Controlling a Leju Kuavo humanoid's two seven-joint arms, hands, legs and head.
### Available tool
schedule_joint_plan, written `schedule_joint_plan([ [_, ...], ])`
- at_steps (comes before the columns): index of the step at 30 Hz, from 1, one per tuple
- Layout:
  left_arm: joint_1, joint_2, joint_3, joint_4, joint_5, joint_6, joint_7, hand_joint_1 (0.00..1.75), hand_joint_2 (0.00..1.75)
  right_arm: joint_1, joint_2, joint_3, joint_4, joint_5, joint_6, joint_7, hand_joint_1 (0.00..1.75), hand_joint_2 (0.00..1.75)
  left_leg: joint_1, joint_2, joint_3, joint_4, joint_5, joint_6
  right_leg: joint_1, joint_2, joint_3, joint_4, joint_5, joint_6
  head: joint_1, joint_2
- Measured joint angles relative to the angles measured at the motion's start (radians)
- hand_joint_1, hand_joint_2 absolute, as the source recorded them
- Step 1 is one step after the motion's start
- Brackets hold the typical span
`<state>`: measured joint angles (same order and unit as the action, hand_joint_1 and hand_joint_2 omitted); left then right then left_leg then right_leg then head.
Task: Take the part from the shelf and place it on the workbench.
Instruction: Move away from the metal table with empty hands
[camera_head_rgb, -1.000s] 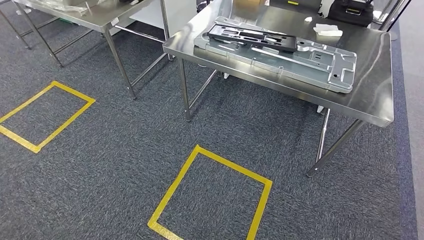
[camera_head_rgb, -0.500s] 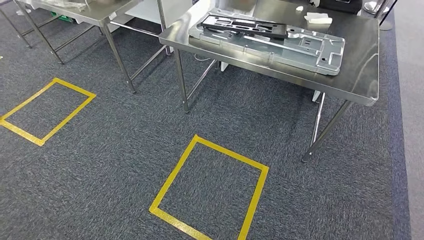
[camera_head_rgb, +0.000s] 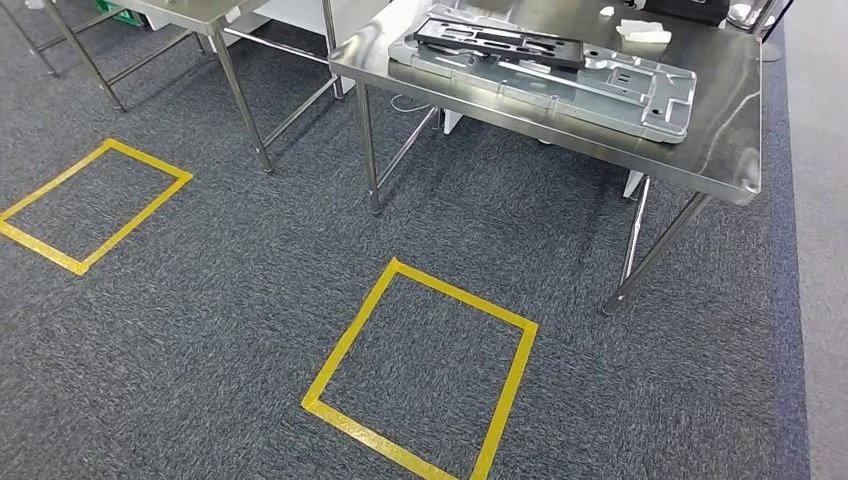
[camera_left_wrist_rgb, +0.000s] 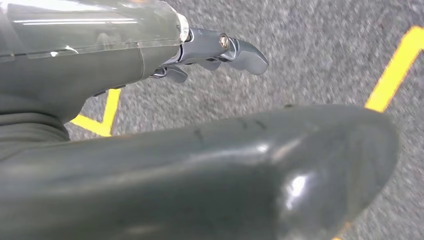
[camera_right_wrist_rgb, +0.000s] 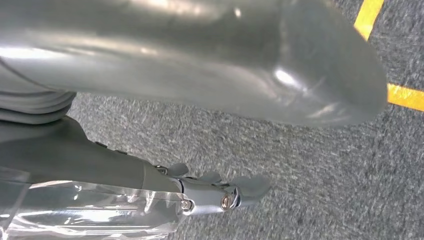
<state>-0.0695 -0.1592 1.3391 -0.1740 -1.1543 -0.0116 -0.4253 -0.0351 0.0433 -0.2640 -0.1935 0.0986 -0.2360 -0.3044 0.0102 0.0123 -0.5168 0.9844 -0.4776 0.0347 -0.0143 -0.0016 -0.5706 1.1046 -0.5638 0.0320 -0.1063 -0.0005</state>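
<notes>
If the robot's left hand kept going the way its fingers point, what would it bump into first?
Probably just the grey carpet floor. The left hand hangs holding nothing, with bare carpet beyond its fingertips; depth there is hard to judge.

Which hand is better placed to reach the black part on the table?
Right, slightly: the black part lies ahead-right on the table. Left hand and right hand both hang empty.
</notes>
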Motion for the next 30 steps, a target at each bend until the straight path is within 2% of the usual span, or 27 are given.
schedule_joint_plan([
  [2,0.001,0.000,0.000,0.000,-0.001,0.002,0.001,0.00,0.00,0.000,0.000,0.000,0.000,-0.002,0.012,0.000,0.00,0.00,-0.004,0.003,-0.010,0.002,0.004,0.005,0.000,0.000,-0.065,0.137,-0.066,0.004,0.000,0.000],
  [3,0.001,0.000,0.000,0.000,-0.001,0.003,0.002,0.00,0.00,0.001,-0.001,0.000,0.000,-0.002,0.017,0.000,0.00,0.00,-0.006,0.005,-0.013,0.003,0.005,0.006,0.000,0.000,-0.083,0.177,-0.074,0.004,0.000,0.000],
  [4,0.001,0.000,0.000,0.000,-0.002,0.004,0.003,0.00,0.00,0.002,-0.001,0.000,0.000,-0.002,0.022,0.001,0.00,0.00,-0.007,0.006,-0.014,0.004,0.006,0.006,0.000,0.000,-0.082,0.179,-0.062,0.004,0.000,0.000],
  [5,0.001,-0.001,0.000,0.000,-0.002,0.005,0.004,0.00,0.00,0.002,-0.001,0.000,0.001,-0.002,0.027,0.003,0.00,0.00,-0.008,0.008,-0.014,0.006,0.006,0.005,0.000,-0.001,-0.062,0.141,-0.032,0.002,0.000,0.000],
  [7,-0.002,-0.002,-0.001,0.000,-0.004,0.006,0.007,0.00,0.00,0.001,-0.001,0.000,0.001,-0.002,0.034,0.007,0.00,0.00,-0.011,0.012,-0.012,0.009,0.004,0.002,0.003,-0.008,0.008,-0.001,0.037,-0.006,0.000,0.000],
  [8,-0.003,-0.002,-0.002,0.000,-0.005,0.007,0.009,0.00,0.00,-0.001,-0.002,0.000,0.001,-0.002,0.037,0.009,0.00,0.00,-0.014,0.014,-0.012,0.012,0.003,-0.002,0.006,-0.013,0.034,-0.058,0.058,-0.011,0.000,0.000],
  [9,-0.005,-0.003,-0.003,0.000,-0.007,0.008,0.010,0.00,0.00,-0.002,-0.002,0.000,0.000,-0.003,0.039,0.011,0.00,0.00,-0.016,0.016,-0.014,0.014,0.003,-0.006,0.008,-0.016,0.048,-0.093,0.067,-0.015,0.000,0.000],
  [12,-0.007,-0.003,-0.007,0.000,-0.010,0.009,0.013,0.00,0.00,-0.003,-0.003,0.000,0.001,-0.006,0.041,0.019,0.00,0.00,-0.017,0.022,-0.018,0.016,0.004,-0.022,0.010,-0.012,0.047,-0.109,0.073,-0.028,0.000,0.000],
  [14,-0.010,-0.003,-0.011,0.000,-0.011,0.007,0.013,0.00,0.00,-0.002,-0.003,0.000,0.001,-0.008,0.041,0.026,0.00,0.00,-0.015,0.012,-0.032,0.049,-0.021,-0.034,0.004,-0.008,0.046,-0.117,0.081,-0.040,0.000,0.000],
  [15,-0.010,-0.003,-0.013,0.000,-0.012,0.005,0.013,0.00,0.00,-0.003,-0.003,0.000,0.001,-0.009,0.041,0.029,0.00,0.00,-0.013,0.005,-0.052,0.094,-0.051,-0.040,0.001,-0.007,0.045,-0.119,0.084,-0.045,0.000,0.000],
  [17,-0.010,-0.002,-0.015,0.000,-0.014,0.000,0.014,0.00,0.00,-0.003,-0.003,0.000,0.001,-0.010,0.041,0.033,0.00,0.00,-0.009,-0.003,-0.112,0.230,-0.118,-0.048,0.002,-0.002,0.040,-0.119,0.087,-0.050,0.000,0.000],
  [18,-0.010,-0.002,-0.017,0.000,-0.015,-0.002,0.015,0.00,0.00,-0.002,-0.003,0.000,0.001,-0.011,0.041,0.035,0.00,0.00,-0.006,-0.004,-0.136,0.285,-0.136,-0.051,0.002,0.001,0.038,-0.117,0.087,-0.050,0.000,0.000],
  [19,-0.010,-0.001,-0.018,0.000,-0.017,-0.005,0.016,0.00,0.00,-0.001,-0.003,0.000,0.001,-0.011,0.041,0.036,0.00,0.00,-0.004,-0.004,-0.144,0.307,-0.135,-0.054,0.002,0.005,0.037,-0.116,0.087,-0.050,0.000,0.000],
  [20,-0.010,-0.001,-0.019,0.000,-0.019,-0.007,0.018,0.00,0.00,-0.001,-0.003,0.000,0.001,-0.011,0.041,0.037,0.00,0.00,-0.001,-0.004,-0.133,0.287,-0.114,-0.054,0.001,0.009,0.037,-0.114,0.087,-0.049,0.000,0.000],
  [22,-0.010,0.001,-0.022,0.000,-0.021,-0.008,0.023,0.00,0.00,-0.001,-0.003,-0.001,0.001,-0.011,0.040,0.038,0.00,0.00,0.003,-0.011,-0.069,0.157,-0.047,-0.052,0.001,0.019,0.037,-0.109,0.086,-0.046,0.000,0.000],
  [24,-0.011,0.002,-0.023,0.000,-0.022,-0.008,0.029,0.00,0.00,-0.002,-0.003,-0.001,0.001,-0.011,0.041,0.038,0.00,0.00,0.002,-0.026,-0.019,0.047,-0.013,-0.044,0.003,0.027,0.033,-0.102,0.084,-0.035,0.000,0.000],
  [25,-0.012,0.002,-0.023,0.000,-0.022,-0.007,0.032,0.00,0.00,-0.002,-0.003,-0.001,0.001,-0.011,0.043,0.038,0.00,0.00,0.000,-0.031,-0.012,0.026,-0.012,-0.039,0.003,0.030,0.030,-0.101,0.085,-0.028,0.000,0.000],
  [28,-0.012,0.003,-0.023,0.000,-0.022,-0.003,0.038,0.00,0.00,-0.001,-0.003,-0.002,0.001,-0.011,0.052,0.037,0.00,0.00,-0.002,-0.026,-0.013,0.019,-0.005,-0.021,0.001,0.034,0.024,-0.100,0.087,-0.009,0.000,0.000],
  [30,-0.014,0.004,-0.024,0.000,-0.021,0.001,0.040,0.00,0.00,-0.001,-0.003,-0.003,0.001,-0.010,0.058,0.036,0.00,0.00,0.001,-0.018,-0.012,0.009,0.004,-0.008,-0.001,0.025,0.004,-0.057,0.057,0.001,0.000,0.000],
])
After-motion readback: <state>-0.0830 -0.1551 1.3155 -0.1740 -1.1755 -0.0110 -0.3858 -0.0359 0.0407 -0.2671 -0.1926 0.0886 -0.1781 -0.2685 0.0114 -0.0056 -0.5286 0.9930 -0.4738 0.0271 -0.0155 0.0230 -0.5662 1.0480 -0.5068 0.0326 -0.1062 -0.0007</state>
